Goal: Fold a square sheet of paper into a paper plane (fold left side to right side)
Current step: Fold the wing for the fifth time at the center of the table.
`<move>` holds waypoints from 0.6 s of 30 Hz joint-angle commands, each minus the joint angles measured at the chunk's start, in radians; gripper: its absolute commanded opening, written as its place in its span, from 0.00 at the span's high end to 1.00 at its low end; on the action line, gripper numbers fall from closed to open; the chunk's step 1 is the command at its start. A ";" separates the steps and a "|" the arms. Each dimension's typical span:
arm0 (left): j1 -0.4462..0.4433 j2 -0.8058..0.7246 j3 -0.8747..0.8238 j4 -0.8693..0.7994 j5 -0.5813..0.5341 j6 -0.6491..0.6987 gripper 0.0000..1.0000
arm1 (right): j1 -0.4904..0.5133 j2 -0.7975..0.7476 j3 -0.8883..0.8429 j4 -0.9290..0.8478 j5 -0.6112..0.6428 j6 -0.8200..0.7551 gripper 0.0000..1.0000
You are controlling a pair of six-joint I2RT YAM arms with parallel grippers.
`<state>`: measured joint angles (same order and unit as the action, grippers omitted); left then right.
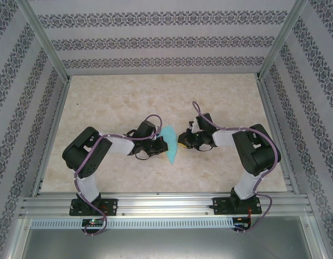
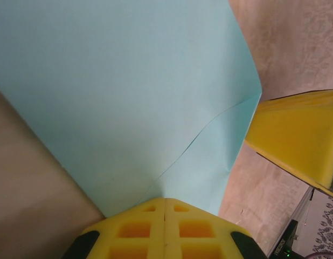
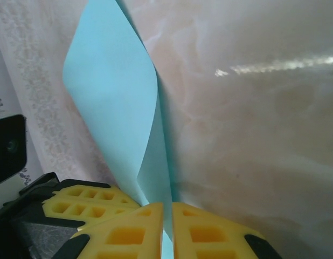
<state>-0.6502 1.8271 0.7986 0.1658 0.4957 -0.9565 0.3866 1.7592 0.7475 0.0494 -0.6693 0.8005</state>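
Grippers are meeting at centre frame above the table [image 1: 155,97], both at the turquoise paper plane [image 1: 170,145]: the left gripper [image 2: 165,202] clamping one edge, the right gripper [image 3: 167,208] letting go of the opposite edge.

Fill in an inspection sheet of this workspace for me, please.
Surface: beige marbled tabletop, bare apart from the paper.
Job's things: turquoise paper, partly folded, tapering to a point toward the arm bases, held by the left gripper.
Clutter: nothing seen.
Grippers: left gripper shut on the paper; right gripper opening at its opposite side.
Cables: purple cables run along both arms and loop at the wrists, apart from the paper.
Surroundings: patterned walls; aluminium frame.
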 commanded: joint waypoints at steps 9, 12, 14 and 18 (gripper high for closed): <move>-0.009 -0.015 -0.043 0.006 -0.039 -0.013 0.99 | 0.018 -0.018 0.000 0.079 -0.039 0.026 0.81; -0.008 -0.014 -0.046 0.008 -0.040 -0.016 1.00 | 0.031 -0.005 -0.007 0.122 -0.042 0.058 0.80; -0.008 -0.012 -0.048 0.007 -0.041 -0.015 1.00 | 0.043 0.005 -0.008 0.142 -0.047 0.075 0.80; -0.008 -0.008 -0.051 0.007 -0.045 -0.014 1.00 | 0.064 0.019 -0.004 0.165 -0.045 0.092 0.80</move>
<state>-0.6502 1.8198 0.7784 0.1944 0.4885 -0.9565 0.4374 1.7592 0.7498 0.1574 -0.6952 0.8684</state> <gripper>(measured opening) 0.059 0.203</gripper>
